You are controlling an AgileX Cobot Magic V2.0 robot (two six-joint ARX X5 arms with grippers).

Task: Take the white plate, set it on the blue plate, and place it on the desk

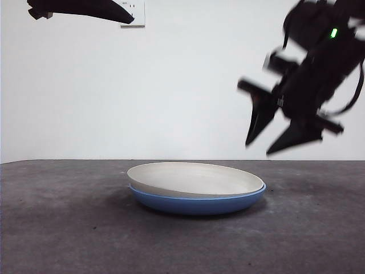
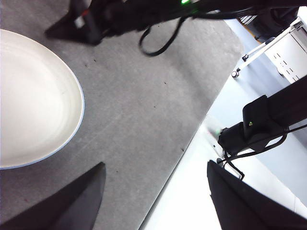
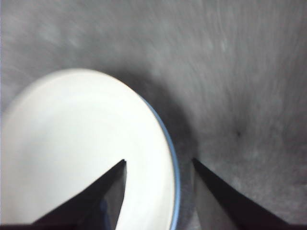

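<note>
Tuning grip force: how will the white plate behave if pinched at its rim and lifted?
The white plate looks stiff, probably ceramic, so breakable if dropped. Its smooth low rim may slip. It sits tilted in the blue plate, so it may slide.

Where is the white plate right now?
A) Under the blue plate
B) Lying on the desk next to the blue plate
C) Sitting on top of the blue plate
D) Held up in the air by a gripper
C: in the front view the white plate sits stacked on the blue plate, whose rim shows beneath it, while the right gripper hangs open above, holding nothing.
</note>
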